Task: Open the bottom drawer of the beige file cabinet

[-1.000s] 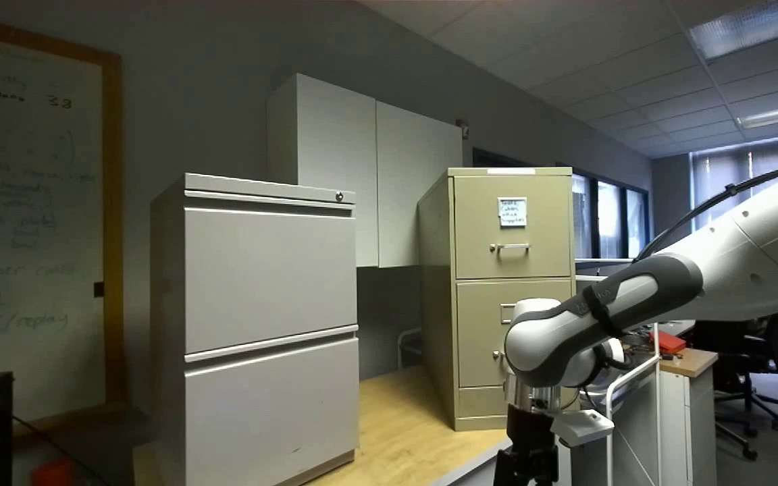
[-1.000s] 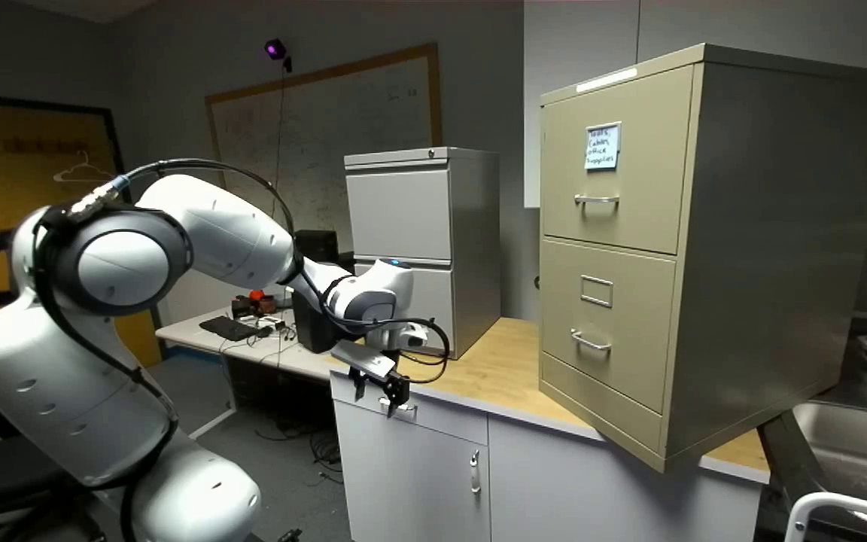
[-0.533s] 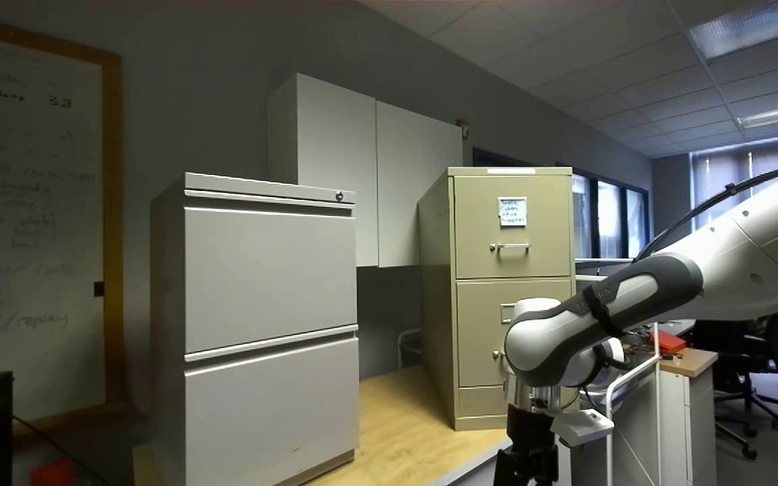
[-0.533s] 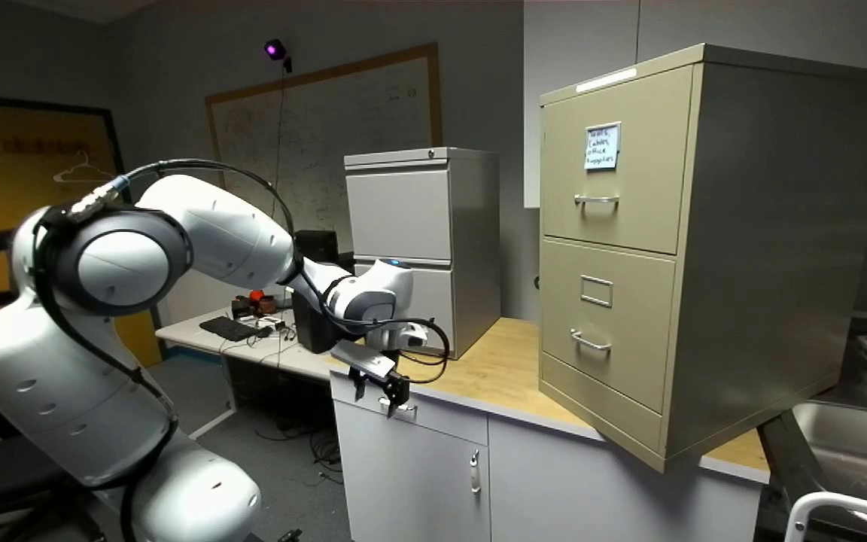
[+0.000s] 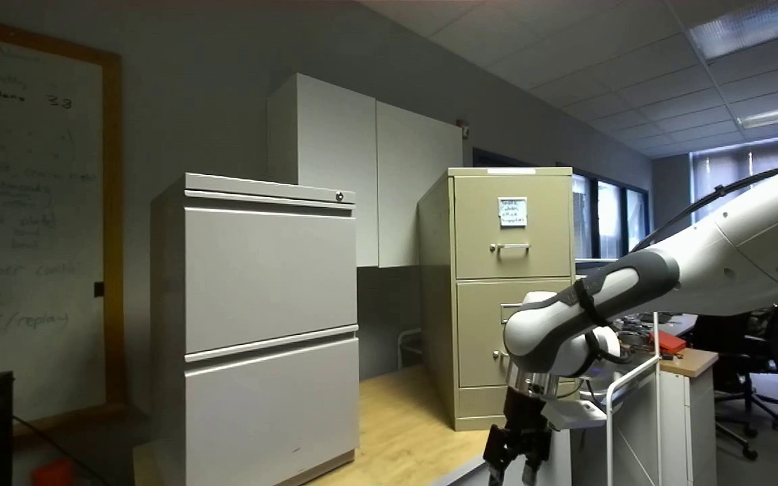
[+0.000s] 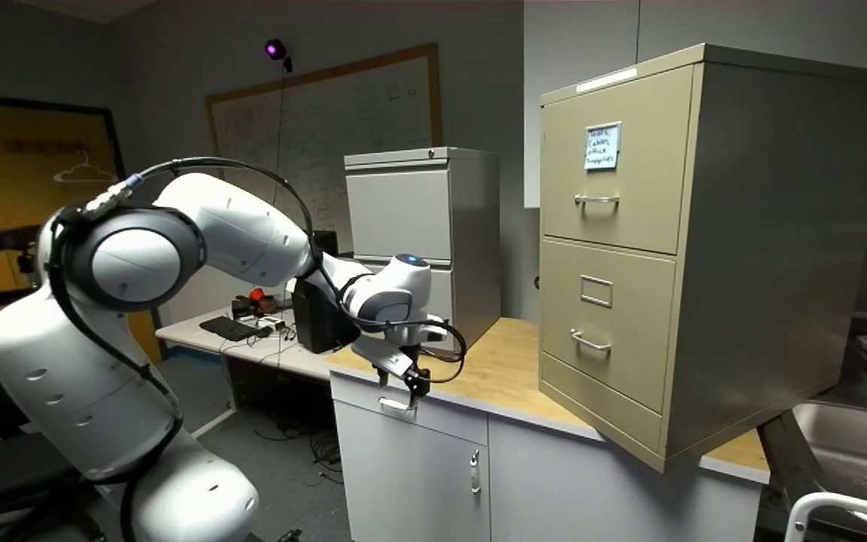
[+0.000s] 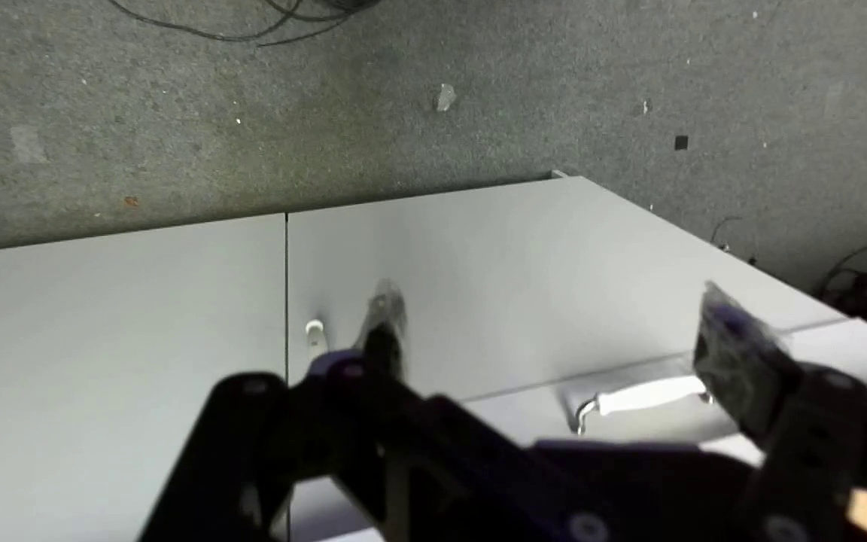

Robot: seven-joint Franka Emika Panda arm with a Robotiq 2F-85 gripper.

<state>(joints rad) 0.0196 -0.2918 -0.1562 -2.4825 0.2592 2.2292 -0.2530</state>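
The beige file cabinet (image 5: 437, 297) stands on the counter and shows in both exterior views (image 6: 772, 248). Its bottom drawer (image 6: 633, 316) is shut, with a silver pull (image 6: 591, 341) and a blank label holder. In an exterior view the arm covers part of this drawer (image 5: 480, 324) and its pull. The top drawer (image 6: 644, 218), with a white card, is shut too. My gripper (image 6: 397, 388) is open and empty, pointing down by the counter's front edge, away from the beige cabinet. In the wrist view its fingers stand wide apart (image 7: 548, 293) above the base cabinet's front.
A pale grey two-panel cabinet (image 5: 271, 283) stands on the wooden counter (image 6: 505, 361). Below the gripper are a white base cabinet (image 6: 418, 467) and its drawer handle (image 7: 648, 394). A sink (image 6: 855, 436) lies beside the beige cabinet. A white rail (image 5: 632, 378) stands near the arm.
The arm held still at first, then moved. In the exterior views the gripper has risen slightly and shifted closer to the counter, and it is a little more tilted. The drawers have not moved.
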